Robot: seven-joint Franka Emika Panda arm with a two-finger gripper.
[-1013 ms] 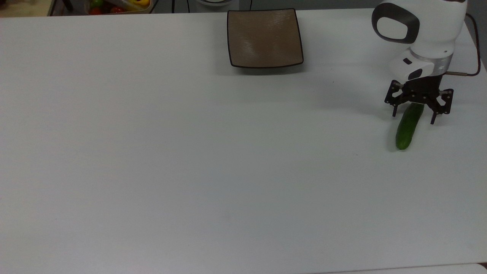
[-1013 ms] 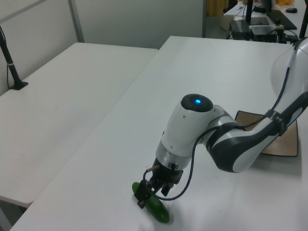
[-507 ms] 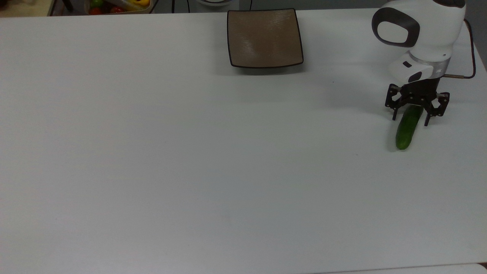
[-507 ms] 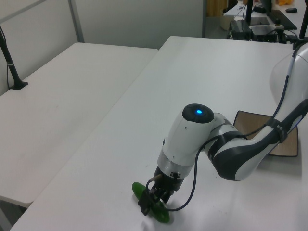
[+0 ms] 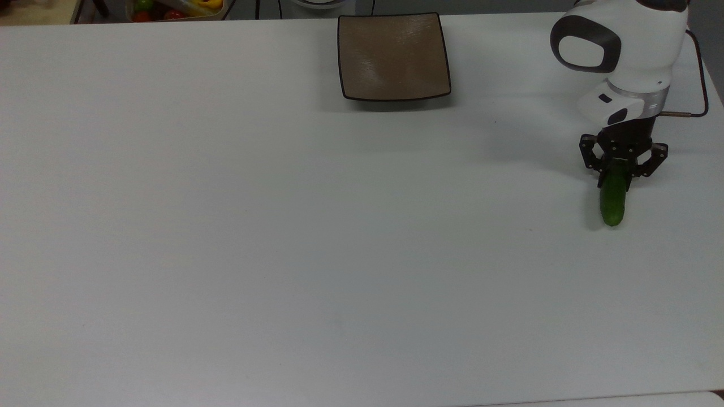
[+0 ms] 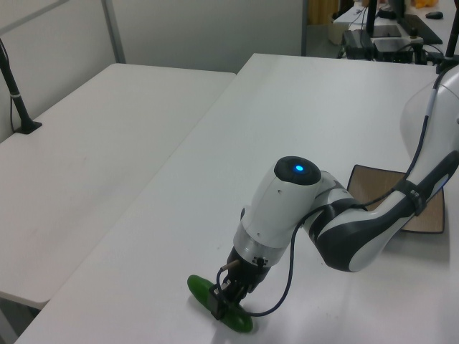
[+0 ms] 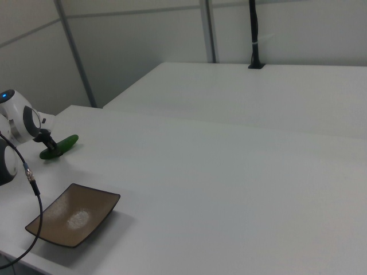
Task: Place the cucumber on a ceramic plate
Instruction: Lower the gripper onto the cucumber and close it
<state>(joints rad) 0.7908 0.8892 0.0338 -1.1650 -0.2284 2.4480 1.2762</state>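
The dark green cucumber [image 5: 612, 204] lies on the white table near the top view's right edge. My gripper [image 5: 615, 176] points down over its middle, and its black fingers are shut on the cucumber. In the left view the cucumber [image 6: 200, 288] sticks out on both sides of the gripper [image 6: 228, 302]. In the right view the cucumber [image 7: 63, 144] also sticks out on both sides of the gripper [image 7: 48, 143]. The square brown ceramic plate [image 5: 393, 56] sits bare at the table's far edge, well to the top view's left of the gripper, and appears as the plate [image 6: 367, 183] and the plate [image 7: 74, 215].
A bin of colourful items [image 5: 175, 8] stands beyond the table at the top view's upper left. A black cable [image 5: 700, 79] loops off the arm's wrist. A second white table [image 6: 93, 165] stands alongside, with only a seam between. The table's right edge lies close to the gripper.
The fingers have closed from a wide stance onto the cucumber. The cucumber has turned from slanted to nearly straight in the top view and shifted slightly right.
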